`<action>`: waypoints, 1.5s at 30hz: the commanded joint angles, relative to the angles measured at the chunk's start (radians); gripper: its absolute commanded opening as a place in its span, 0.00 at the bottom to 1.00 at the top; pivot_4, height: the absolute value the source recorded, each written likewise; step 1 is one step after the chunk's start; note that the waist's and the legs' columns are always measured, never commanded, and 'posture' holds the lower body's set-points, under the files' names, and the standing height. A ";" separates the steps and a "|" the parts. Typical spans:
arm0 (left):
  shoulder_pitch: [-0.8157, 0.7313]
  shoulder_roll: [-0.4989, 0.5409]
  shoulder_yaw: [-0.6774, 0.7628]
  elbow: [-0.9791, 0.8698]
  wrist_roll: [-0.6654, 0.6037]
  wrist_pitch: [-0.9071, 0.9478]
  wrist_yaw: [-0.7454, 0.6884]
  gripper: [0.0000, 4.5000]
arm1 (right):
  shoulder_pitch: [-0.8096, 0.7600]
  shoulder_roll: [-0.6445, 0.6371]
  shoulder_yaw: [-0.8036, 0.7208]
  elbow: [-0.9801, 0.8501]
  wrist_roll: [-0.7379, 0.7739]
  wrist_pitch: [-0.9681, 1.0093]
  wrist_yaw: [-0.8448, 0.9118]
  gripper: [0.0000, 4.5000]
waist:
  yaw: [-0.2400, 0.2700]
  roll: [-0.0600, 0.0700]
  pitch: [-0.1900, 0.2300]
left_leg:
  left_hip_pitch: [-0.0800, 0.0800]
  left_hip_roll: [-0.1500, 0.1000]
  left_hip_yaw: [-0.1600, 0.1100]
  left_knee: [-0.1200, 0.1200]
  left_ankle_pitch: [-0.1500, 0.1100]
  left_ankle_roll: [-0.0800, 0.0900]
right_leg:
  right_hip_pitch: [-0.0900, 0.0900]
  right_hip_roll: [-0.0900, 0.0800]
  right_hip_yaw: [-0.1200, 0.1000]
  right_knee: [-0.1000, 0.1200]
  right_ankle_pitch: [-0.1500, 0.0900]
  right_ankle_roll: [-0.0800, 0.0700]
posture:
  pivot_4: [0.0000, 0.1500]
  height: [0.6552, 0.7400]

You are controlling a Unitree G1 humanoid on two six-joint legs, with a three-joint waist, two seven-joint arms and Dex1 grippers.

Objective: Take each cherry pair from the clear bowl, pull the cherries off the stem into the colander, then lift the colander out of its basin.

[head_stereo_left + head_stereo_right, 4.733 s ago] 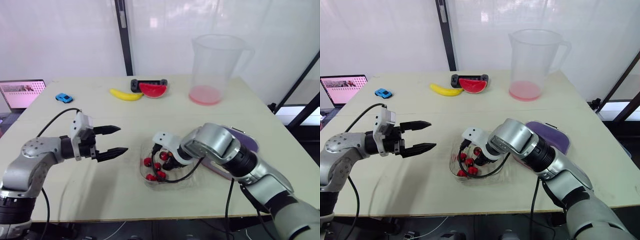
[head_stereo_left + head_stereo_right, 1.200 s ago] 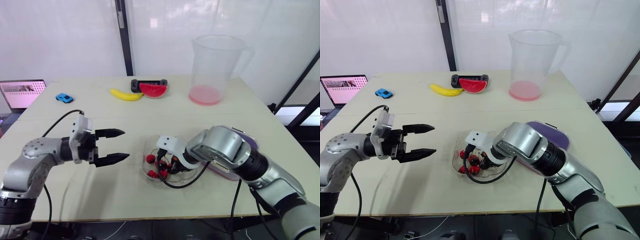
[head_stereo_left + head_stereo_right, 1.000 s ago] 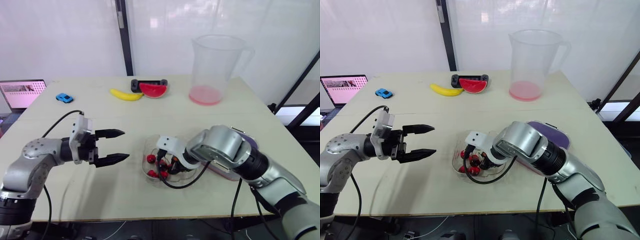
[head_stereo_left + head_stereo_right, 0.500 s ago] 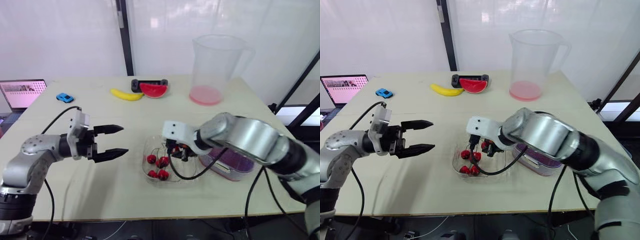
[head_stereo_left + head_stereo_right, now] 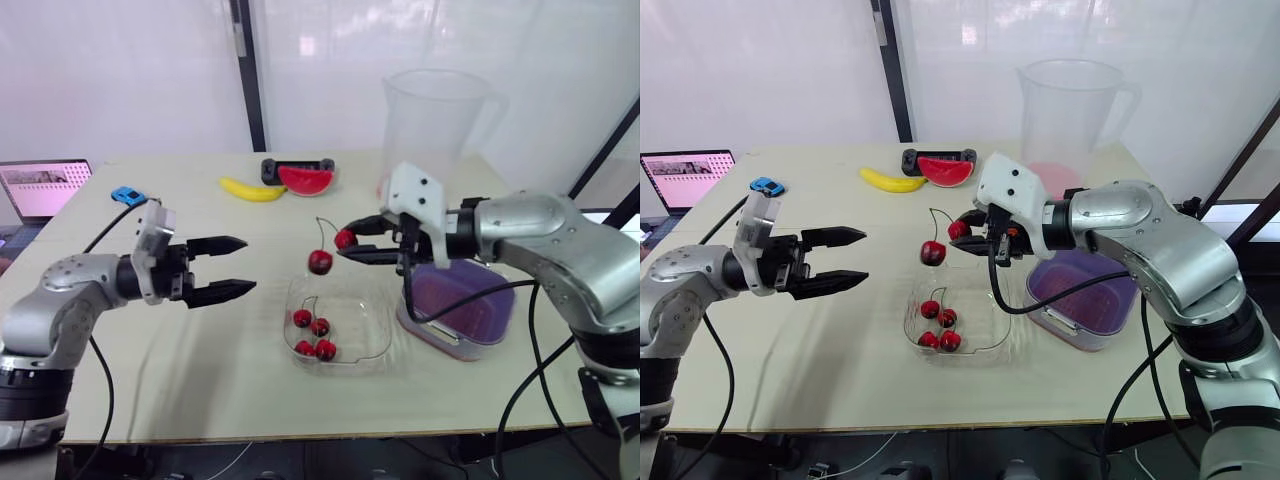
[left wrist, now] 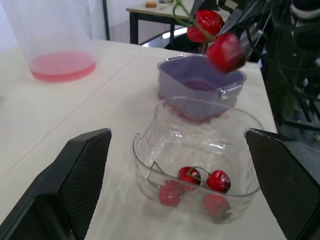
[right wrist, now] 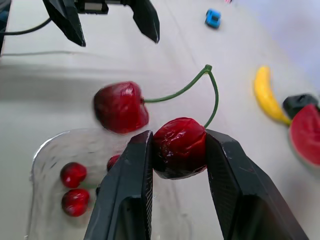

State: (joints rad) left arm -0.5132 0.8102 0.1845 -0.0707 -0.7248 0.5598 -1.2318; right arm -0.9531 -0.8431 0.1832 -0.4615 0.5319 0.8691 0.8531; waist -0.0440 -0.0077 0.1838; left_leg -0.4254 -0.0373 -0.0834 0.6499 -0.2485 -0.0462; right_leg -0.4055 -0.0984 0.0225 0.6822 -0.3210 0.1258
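My right gripper (image 5: 352,241) is shut on one cherry of a cherry pair (image 5: 320,262), held in the air above the clear bowl (image 5: 376,341). The second cherry (image 7: 120,107) dangles free on the green stem, toward my left gripper. The bowl holds several more cherries (image 5: 316,334). My left gripper (image 5: 247,264) hovers open to the left of the bowl, fingers pointing at the pair. The purple colander (image 5: 466,306) sits in its clear basin just right of the bowl, under my right arm.
A tall clear pitcher (image 5: 436,110) with pink liquid stands at the back right. A banana (image 5: 252,189), a watermelon slice (image 5: 305,179) and a black controller (image 5: 294,164) lie at the back centre. A blue toy car (image 5: 127,195) and a laptop (image 5: 40,186) are at the far left.
My right gripper has risen out of the clear bowl with a cherry pair and moved nearly straight up. The left gripper has stayed open in about the same place.
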 commanded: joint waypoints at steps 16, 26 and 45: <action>-0.282 -0.087 0.091 0.028 -0.183 0.229 0.268 1.00 | 0.039 0.152 0.175 0.203 -1.068 -1.025 -0.464 0.34 | -0.001 -0.001 0.000 | 0.000 -0.001 0.000 0.000 0.005 -0.008 | -0.001 0.000 0.000 0.001 0.000 0.000 | 1.00 1.00; -0.371 -0.215 0.100 0.003 -0.255 0.295 0.428 1.00 | 0.073 0.234 0.131 0.208 -1.123 -1.006 -0.422 0.34 | -0.001 -0.001 0.000 | 0.000 -0.001 0.000 0.001 0.005 -0.009 | 0.000 0.000 0.000 0.001 0.000 0.000 | 1.00 1.00; -0.415 -0.405 0.057 0.009 -0.176 0.122 0.621 1.00 | 0.170 0.498 0.057 0.049 -1.092 -0.527 -0.330 0.34 | 0.001 -0.001 0.000 | 0.000 -0.001 0.000 0.001 0.005 -0.009 | 0.000 0.000 0.000 0.001 0.000 0.000 | 1.00 1.00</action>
State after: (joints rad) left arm -0.9009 0.4069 0.2462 -0.0460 -0.9062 0.7024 -0.6094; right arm -0.7631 -0.3533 0.2609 -0.3721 -0.5636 0.3420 0.5358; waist -0.0429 -0.0090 0.1833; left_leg -0.4253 -0.0388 -0.0839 0.6505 -0.2431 -0.0557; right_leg -0.4053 -0.0984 0.0227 0.6829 -0.3209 0.1258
